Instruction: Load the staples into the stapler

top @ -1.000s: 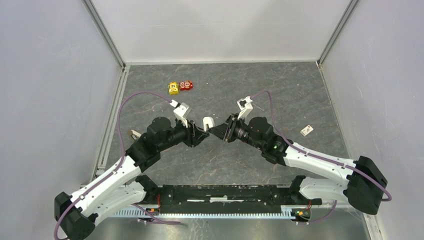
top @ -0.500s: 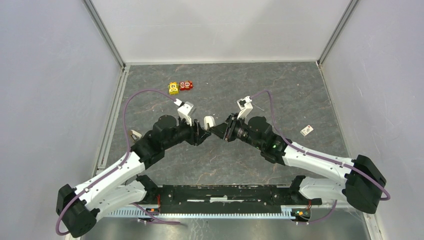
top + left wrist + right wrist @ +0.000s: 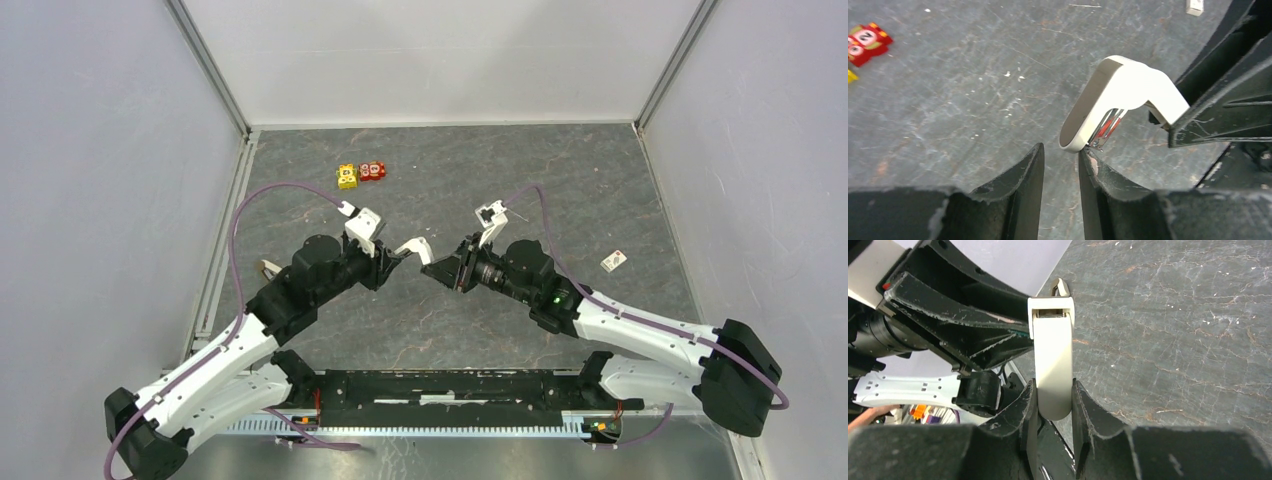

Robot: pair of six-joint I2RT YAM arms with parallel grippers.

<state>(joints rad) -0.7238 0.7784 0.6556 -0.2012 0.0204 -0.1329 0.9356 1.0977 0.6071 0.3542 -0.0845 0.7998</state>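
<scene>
Though still in R pincer [image 3: 1053,386], stapler [image 3: 1128,85] now open, tip against L pincer [image 3: 1061,151].

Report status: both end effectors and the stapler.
Right end effector shut on stapler. Left end effector narrowly open, empty, at its hinged-open end. Nothing between.

Cream stapler [image 3: 1128,85], grey metal insert exposed, sits just beyond left gripper [image 3: 1061,154]; jaws stand narrowly apart.

Cream stapler [image 3: 1128,87], apparently hinged open, held aloft
</scene>
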